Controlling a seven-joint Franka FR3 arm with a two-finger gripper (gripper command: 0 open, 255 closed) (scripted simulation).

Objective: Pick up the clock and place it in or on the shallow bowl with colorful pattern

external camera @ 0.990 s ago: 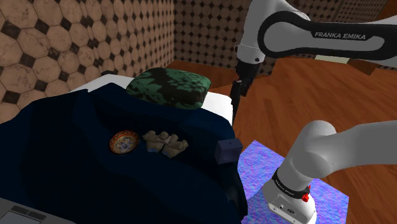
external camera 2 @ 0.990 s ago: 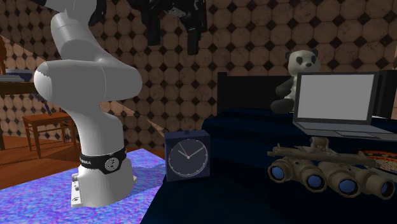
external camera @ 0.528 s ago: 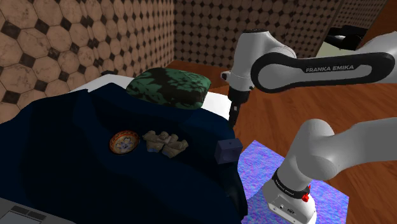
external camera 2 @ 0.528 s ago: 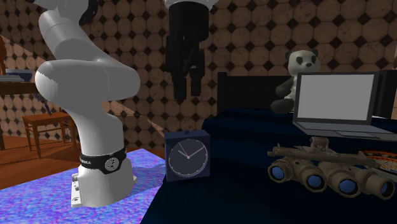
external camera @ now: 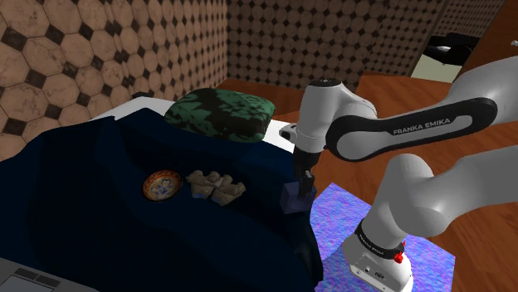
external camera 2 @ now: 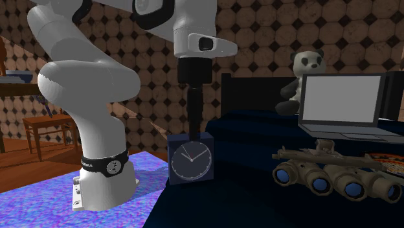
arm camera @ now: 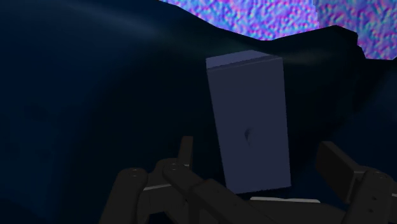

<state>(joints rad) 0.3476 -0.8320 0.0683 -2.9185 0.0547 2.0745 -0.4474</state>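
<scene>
The clock (external camera: 291, 200) is a dark blue box with a white-handed dial (external camera 2: 190, 160), standing upright at the edge of the dark blue bed. My black gripper (external camera: 301, 181) hangs straight above it, tips at the clock's top (external camera 2: 193, 133). In the wrist view the clock's top face (arm camera: 249, 121) lies between my open gripper's (arm camera: 257, 156) fingers (arm camera: 184, 150), which stand apart on either side without touching it. The shallow bowl with an orange patterned rim (external camera: 162, 185) sits on the blanket, well toward the shoulder view's left of the clock.
Beige goggles with several lenses (external camera: 214, 185) (external camera 2: 336, 175) lie between bowl and clock. A green pillow (external camera: 220, 114) is at the bed's far end. A laptop (external camera 2: 340, 107) and a toy panda (external camera 2: 305, 68) sit on the bed. A purple rug (external camera: 342, 217) covers the floor below.
The arm has lowered steadily; the gripper came down from high above the clock until its fingers reach the clock's top. The clock and bowl have not moved.
</scene>
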